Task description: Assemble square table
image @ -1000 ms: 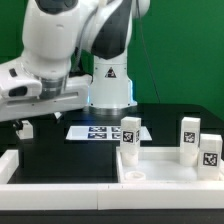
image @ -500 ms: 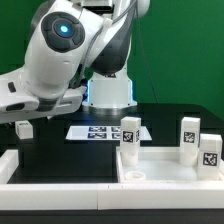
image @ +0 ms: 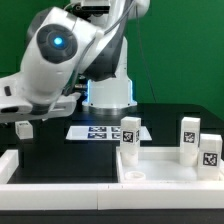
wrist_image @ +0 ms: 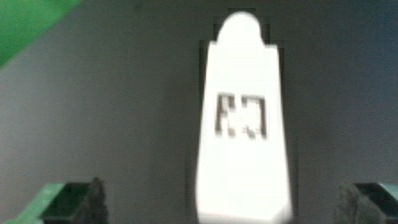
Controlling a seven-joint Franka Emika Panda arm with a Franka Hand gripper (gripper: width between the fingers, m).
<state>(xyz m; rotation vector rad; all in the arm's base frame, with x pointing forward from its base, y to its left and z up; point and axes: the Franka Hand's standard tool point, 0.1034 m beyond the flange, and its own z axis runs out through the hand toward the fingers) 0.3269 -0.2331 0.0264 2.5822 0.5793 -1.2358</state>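
The claw [wrist_image: 221, 205] is spread wide and holds nothing; its two dark fingertips [wrist_image: 68, 203] flank a white table leg [wrist_image: 238, 120] lying on the dark counter [wrist_image: 107, 100] just beyond them. Well away from the claw, the square tabletop [image: 165, 170] rests on the counter with three tagged legs [image: 130, 134] standing on it, the marker board [image: 104, 131] lying behind.
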